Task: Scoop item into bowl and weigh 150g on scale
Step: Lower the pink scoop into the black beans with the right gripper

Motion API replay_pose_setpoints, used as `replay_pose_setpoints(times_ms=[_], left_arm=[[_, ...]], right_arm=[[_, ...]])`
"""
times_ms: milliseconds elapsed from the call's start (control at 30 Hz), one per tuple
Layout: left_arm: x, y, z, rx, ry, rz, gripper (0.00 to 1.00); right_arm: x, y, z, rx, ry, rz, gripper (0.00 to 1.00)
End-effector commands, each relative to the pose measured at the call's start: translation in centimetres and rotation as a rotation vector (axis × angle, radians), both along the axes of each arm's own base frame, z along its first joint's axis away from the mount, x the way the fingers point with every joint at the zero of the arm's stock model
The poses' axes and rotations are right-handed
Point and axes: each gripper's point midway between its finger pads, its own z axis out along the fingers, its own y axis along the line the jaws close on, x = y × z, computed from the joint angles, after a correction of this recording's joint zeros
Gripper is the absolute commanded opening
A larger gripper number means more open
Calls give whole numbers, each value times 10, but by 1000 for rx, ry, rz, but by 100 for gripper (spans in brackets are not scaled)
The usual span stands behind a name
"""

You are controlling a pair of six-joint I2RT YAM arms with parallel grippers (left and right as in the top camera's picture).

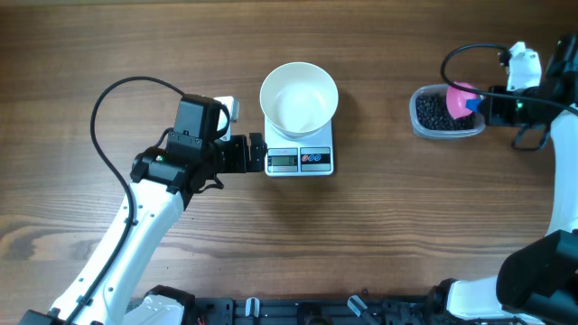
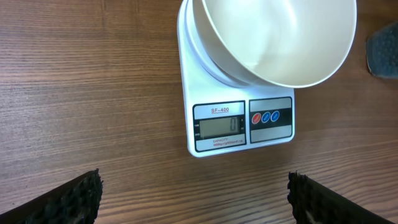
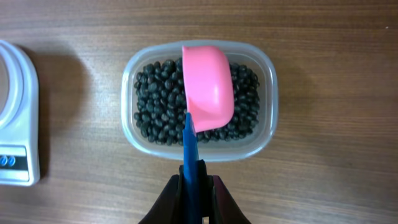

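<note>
Beans [image 3: 155, 99] fill the tub [image 3: 268, 78]; above them our right hand [image 3: 191, 186] pinches the handle of a pink scoop [image 3: 208, 81]. Our left hand [image 2: 194, 198] gapes wide beside the scale [image 2: 239, 127] bearing the bowl [image 2: 273, 37].

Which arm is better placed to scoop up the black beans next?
The right one. The right pincer is shut on the blue handle of a pink scoop over the beans in the clear tub. The left pincer is open and empty beside the scale, far from the tub.

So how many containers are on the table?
2. The white bowl sits on the scale. The clear tub of black beans stands apart to its right. None seem hidden.
</note>
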Motion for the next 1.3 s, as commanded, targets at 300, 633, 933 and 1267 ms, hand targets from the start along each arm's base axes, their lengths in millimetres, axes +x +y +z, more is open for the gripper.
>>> replay_pose_setpoints(times_ms=[300,633,933,1267], left_arm=[[2,2,-4,11,6,12,100],[2,2,-4,10,5,12,100],[2,2,-4,10,5,11,100],[2,2,-4,11,7,11,100]], right_arm=[[0,-12,-17,-40,36,-92,4],[0,-9,-23,-20,49,-85,4],[2,4,-37,41,86,-55,4],[3,19,-45,47,116,-15,4]])
